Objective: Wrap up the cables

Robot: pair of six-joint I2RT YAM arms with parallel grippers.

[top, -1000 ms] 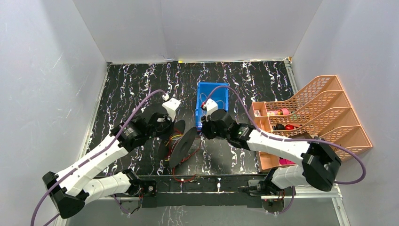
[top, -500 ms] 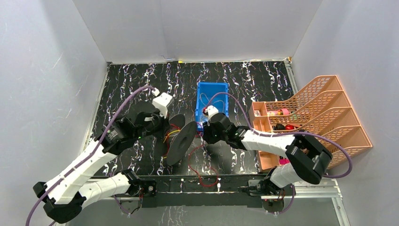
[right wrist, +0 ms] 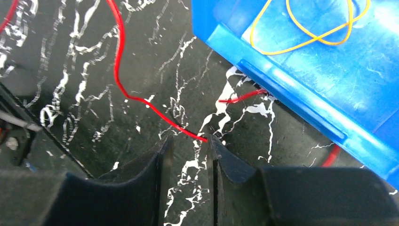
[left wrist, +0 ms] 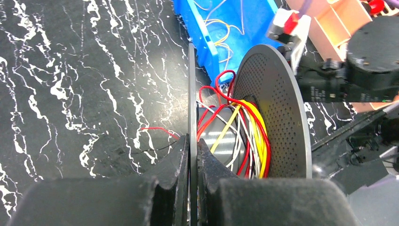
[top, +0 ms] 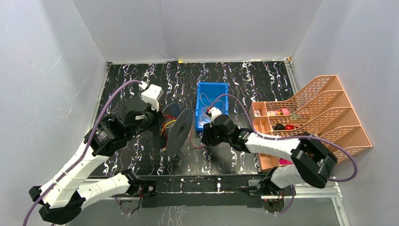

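At frame centre, left claw [left wrist: 192, 141] clenched on a black spool [left wrist: 275, 108] rim, red, yellow and pale cables [left wrist: 247, 134] wound on its hub; right claw [right wrist: 189, 141] released beside a loose red strand [right wrist: 123, 89] on the worktop [right wrist: 70, 56].

Bright even light, soft shadows on the table [top: 141, 80]; close tool fingers [right wrist: 141, 183] blur in wrist views.

The cables [left wrist: 235, 127] (red, yellow, pale) lie wound on the spool [left wrist: 277, 108] I hold. One red cable [right wrist: 157, 113] trails loose across the table [right wrist: 70, 70]; a yellow cable [right wrist: 310, 33] loops inside the blue bin [right wrist: 291, 103].
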